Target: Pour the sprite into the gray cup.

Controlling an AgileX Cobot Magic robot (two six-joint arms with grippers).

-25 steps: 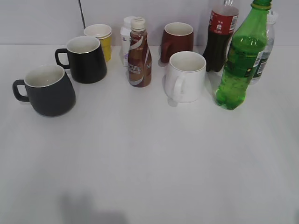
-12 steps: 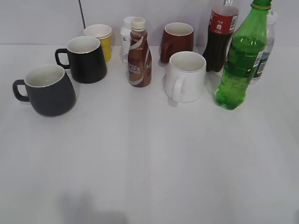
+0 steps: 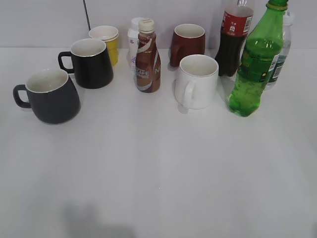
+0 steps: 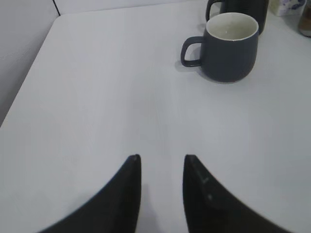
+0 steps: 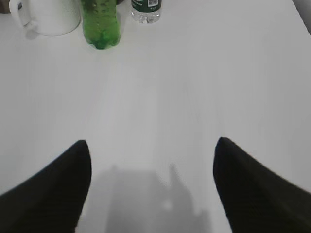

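Green sprite upright, well ahead of spread right hand.

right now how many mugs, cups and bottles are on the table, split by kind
Mugs with handles: 4 (gray cup, black, white, maroon)
Yellow paper cup stack: 1
Bottles: 5 (sprite, cola, water, brown coffee drink, white one behind it)
Total: 10

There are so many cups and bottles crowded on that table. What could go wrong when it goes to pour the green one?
The sprite stands right beside the white mug, cola bottle and water bottle, so the open right gripper could knock a neighbour. The gray cup sits far across the table, so carrying could spill.
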